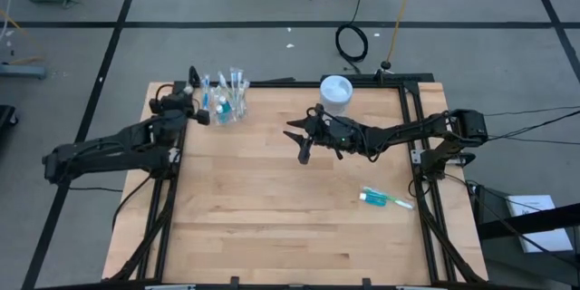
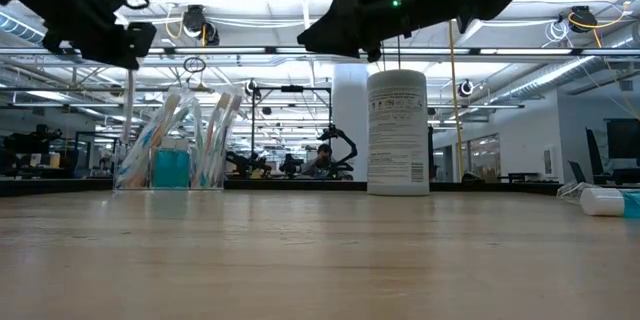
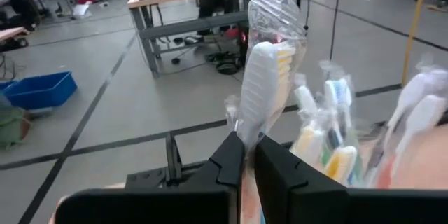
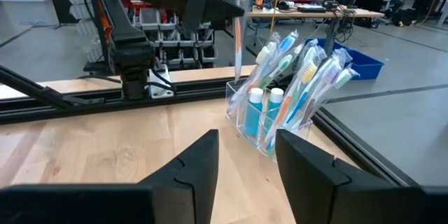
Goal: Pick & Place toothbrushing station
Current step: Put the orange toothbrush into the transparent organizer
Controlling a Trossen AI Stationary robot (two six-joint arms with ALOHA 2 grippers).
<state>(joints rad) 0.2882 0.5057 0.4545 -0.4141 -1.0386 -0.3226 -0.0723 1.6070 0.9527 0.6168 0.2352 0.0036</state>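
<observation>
While the left arm works at the cup, each view reads like this:

High view: the left gripper (image 1: pixel 188 109) sits at the upper left of the table, just beside the clear cup (image 1: pixel 227 101) packed with brushes and tubes. The right gripper (image 1: pixel 303 136) hangs over the middle of the table, near the white container (image 1: pixel 336 93). One wrapped toothbrush (image 1: pixel 387 199) lies with a small teal bottle at lower right (well apart from both arms).

Low view: the cup (image 2: pixel 172 155) stands at left on the table; the left arm is above it with a thin stem hanging from it toward the cup.

Left wrist view: the fingers (image 3: pixel 225 161) are pressed together on the handle of a wrapped toothbrush (image 3: pixel 262 84), with the cup's other brushes just beside it.

Right wrist view: the right fingers (image 4: pixel 199 157) stand spread and carry nothing; the cup (image 4: pixel 269 115) is ahead at centre right.

Step in hand: likely lowering this brush into the cup (or lifting it out; I cannot tell which).

Next move: keep the brush upright, aim for a gap among the packed brushes, then let go.
</observation>
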